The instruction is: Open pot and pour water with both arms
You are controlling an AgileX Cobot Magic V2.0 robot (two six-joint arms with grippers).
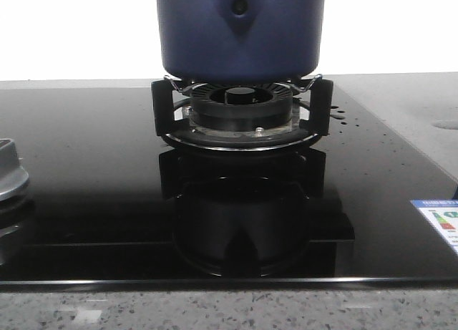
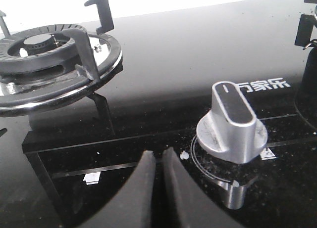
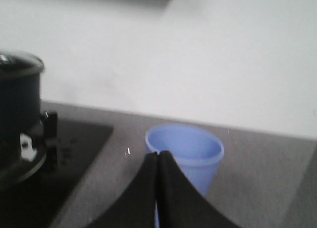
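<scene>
Navy-blue, the pot (image 1: pixel 240 29) sits on the burner grate (image 1: pixel 241 108). The left gripper (image 2: pixel 158 161) is pressed closed and empty, a silver knob (image 2: pixel 232 123) just beside its fingertips. The right gripper (image 3: pixel 157 161), closed and empty, has a blue cup (image 3: pixel 185 151) just beyond it.

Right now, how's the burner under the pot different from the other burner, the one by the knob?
The burner under the pot carries the blue pot on its grate; the burner by the knob is bare, its grate prongs free. The knob sits between the two burners. Both share black ring grates and the glossy black cooktop.
</scene>
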